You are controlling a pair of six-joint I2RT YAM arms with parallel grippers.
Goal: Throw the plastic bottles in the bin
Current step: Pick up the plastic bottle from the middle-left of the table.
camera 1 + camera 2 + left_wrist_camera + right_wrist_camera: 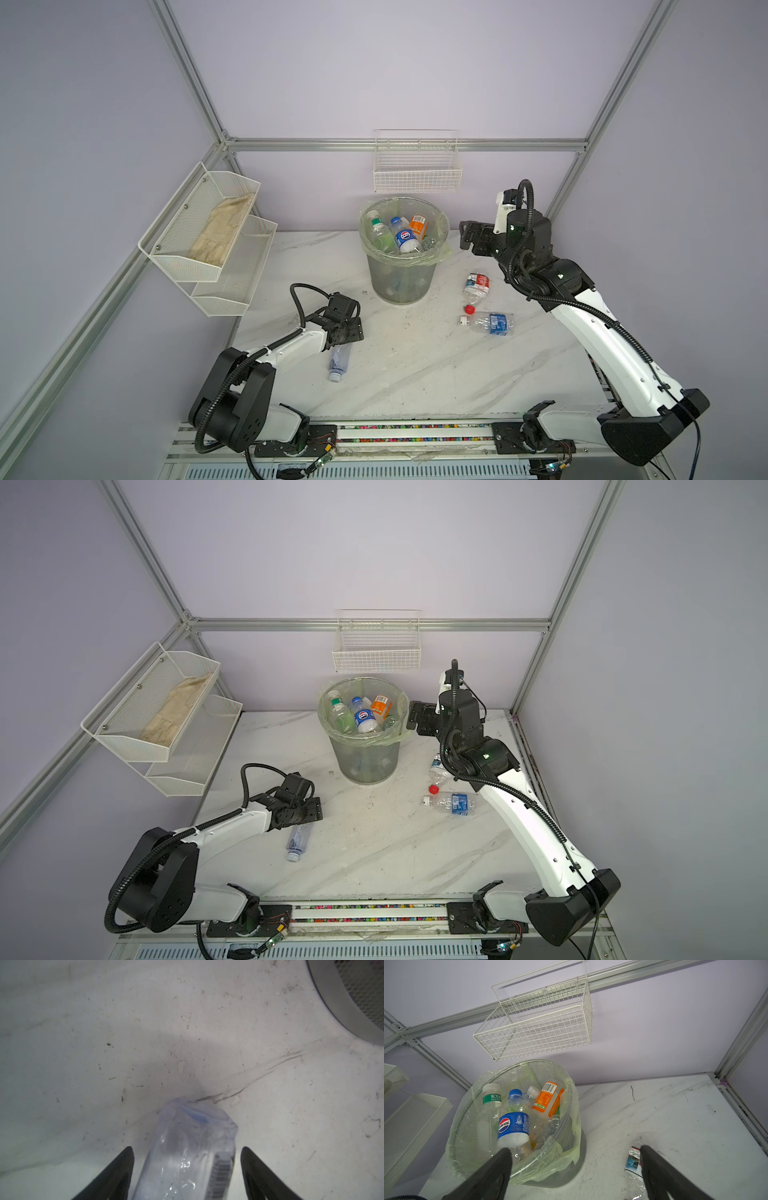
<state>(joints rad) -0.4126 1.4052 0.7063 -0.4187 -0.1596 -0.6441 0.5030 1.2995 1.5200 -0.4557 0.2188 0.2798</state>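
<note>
My left gripper (pixel 187 1148) straddles the pale-blue-labelled bottle (pixel 193 1126) lying on the marble table (pixel 415 374). The jaws stand partly apart with a gap on each side, and nothing is gripped yet. I'd close gently on the mid-body, since thin plastic can crumple and squirt out, then lift it well clear of the bin (pixel 399 282) rim before letting go.

My right gripper (pixel 575 1148) hangs wide and empty beside the bin. A red-labelled bottle (pixel 476 286) and a blue-labelled bottle (pixel 490 323) lie on the table nearby.

Inside the bin, the Pepsi bottle (pixel 512 1124) reads 百事可乐, a green label (pixel 491 1097) starts 东方, and an orange label (pixel 548 1097) shows a barcode. The bottle under my left jaws also carries a barcode, but its brand looks unreadable.
</note>
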